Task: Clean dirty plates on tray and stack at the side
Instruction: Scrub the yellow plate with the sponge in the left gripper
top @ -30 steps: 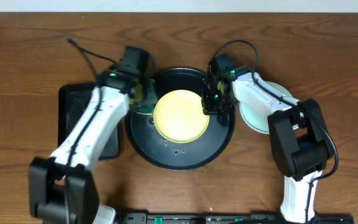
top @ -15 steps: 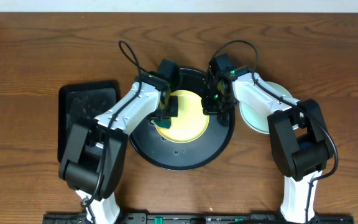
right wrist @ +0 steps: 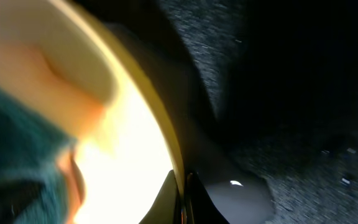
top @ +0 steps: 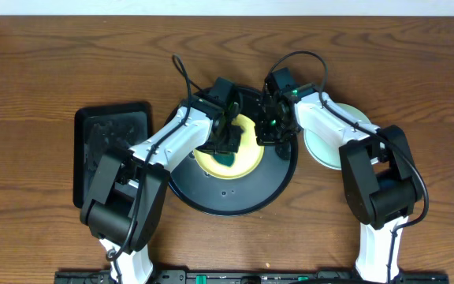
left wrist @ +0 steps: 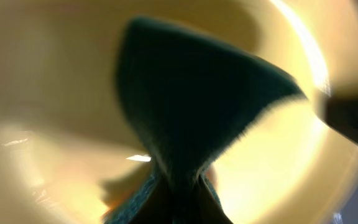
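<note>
Status: cleaning in progress, not complete.

1. My left gripper (top: 228,139) is closed down on a dark green cleaning pad (left wrist: 191,99). The pad fans out from the pinch and lies against the inner face of the yellow plate (top: 251,155). The left wrist view is blurred, so I cannot tell how hard it presses.
2. My right gripper (top: 271,134) is narrowed to a slit on the right rim of the same plate. In the right wrist view the rim runs straight in between the jaws. I judge that this hold steadies the plate while the pad works.
3. The yellow plate sits in the upper middle of the round black tray (top: 227,201), at the centre of the overhead frame. No other plate shows on the tray.
4. A mint-green plate (top: 357,126) lies on the table (top: 38,79) just right of the tray, partly under my right arm. I cannot tell whether it is one plate or two stacked. I judge that this is the stacking place.
5. The rectangular black tray (top: 109,134) stands at the left of the frame, apart from the work.

Remaining, by my judgement: finish wiping the yellow plate, lift it from the tray and set it on the mint-green stack.
</note>
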Robot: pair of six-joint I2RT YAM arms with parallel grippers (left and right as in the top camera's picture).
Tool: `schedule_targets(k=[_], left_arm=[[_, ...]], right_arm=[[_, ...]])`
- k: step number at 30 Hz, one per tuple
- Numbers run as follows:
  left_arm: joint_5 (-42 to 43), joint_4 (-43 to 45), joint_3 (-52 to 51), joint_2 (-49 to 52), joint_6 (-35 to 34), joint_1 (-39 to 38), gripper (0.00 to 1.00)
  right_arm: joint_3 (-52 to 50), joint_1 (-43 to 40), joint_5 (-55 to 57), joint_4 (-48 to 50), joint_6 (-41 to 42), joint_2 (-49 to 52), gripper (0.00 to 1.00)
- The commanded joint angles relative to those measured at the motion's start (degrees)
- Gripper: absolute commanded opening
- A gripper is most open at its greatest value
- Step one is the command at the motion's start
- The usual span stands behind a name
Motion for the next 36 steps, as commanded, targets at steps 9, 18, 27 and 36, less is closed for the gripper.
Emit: schedule_targets(k=[9, 18, 27, 36], left_arm=[[-10.8, -3.1, -0.4, 1.1, -10.8, 1.2, 0.07], [19.2, 1.6, -0.4, 1.1, 17.5, 1.4, 0.07], [-17.6, 2.9, -0.4, 1.1, -10.3, 2.8, 0.07], [-19.5, -4.9, -0.5, 1.1, -19.9, 2.4, 0.07]], right_arm=[[-0.9, 0.8, 0.0, 0.0, 0.6, 0.8, 0.01], [-0.9, 0.8, 0.0, 0.0, 0.6, 0.8, 0.01], [-0.9, 0.8, 0.0, 0.0, 0.6, 0.8, 0.01], [-0.9, 0.8, 0.0, 0.0, 0.6, 0.8, 0.01]])
